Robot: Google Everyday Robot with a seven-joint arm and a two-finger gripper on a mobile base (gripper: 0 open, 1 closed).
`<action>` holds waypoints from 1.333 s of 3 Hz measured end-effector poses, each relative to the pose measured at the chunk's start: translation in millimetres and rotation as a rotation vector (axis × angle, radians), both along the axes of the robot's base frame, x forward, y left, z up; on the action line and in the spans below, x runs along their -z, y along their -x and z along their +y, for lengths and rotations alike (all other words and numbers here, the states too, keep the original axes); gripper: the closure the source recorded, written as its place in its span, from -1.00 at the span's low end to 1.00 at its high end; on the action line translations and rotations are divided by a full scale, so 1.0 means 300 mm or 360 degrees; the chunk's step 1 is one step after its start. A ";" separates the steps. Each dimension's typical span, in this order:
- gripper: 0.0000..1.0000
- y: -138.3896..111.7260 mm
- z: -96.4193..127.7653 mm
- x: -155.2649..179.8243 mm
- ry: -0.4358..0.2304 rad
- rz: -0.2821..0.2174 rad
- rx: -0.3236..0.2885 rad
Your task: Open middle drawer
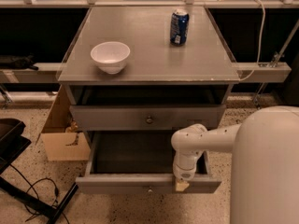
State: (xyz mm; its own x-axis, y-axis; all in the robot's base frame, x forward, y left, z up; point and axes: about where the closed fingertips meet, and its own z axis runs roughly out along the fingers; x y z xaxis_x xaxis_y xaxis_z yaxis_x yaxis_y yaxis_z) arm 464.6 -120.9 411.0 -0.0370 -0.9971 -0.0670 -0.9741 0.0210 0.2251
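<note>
Standing well out of the cabinet (154, 64), the middle drawer (117, 184) shows its dark grey inside, and nothing can be seen lying in it. Its flat, shallow front sits nearest the camera, below the taller top drawer (112, 118). The gripper (181, 185) hangs from the arm (191, 146) at the front's upper edge, just right of the small round knob (149, 189). It looks to be touching or hooked over that edge, though whether it is apart, together or clamped on anything cannot be told.

By the look of it the drawer is stiff sheet metal or painted board, wide and light for its size, and apparently empty, so it should slide with little force. A wide drawer pulled off-centre may rack and bind on its runners. The knob at centre is the truest place to take hold, but it is small and smooth and could slip from a pinch. The top lip of the front is the broader purchase; a hold there wants a straight pull, not a sideways one.

Judging from how far out it stands, the opening looks done or nearly so. Pulling further risks running it against its stops.

A bowl (110, 56) and a can (179, 27) stand on top, well apart — a hard jerk could shake them.
</note>
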 end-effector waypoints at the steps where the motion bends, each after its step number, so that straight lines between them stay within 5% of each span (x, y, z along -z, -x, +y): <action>1: 0.85 0.063 -0.001 -0.022 -0.0007 0.0022 -0.0007; 4: 1.00 0.126 -0.005 -0.064 -0.0046 0.0086 -0.0028</action>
State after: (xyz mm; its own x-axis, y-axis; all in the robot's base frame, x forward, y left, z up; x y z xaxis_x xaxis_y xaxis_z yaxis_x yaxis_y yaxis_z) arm 426.9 -122.5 430.3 -0.0239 -0.9952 -0.0944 -0.9607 -0.0033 0.2775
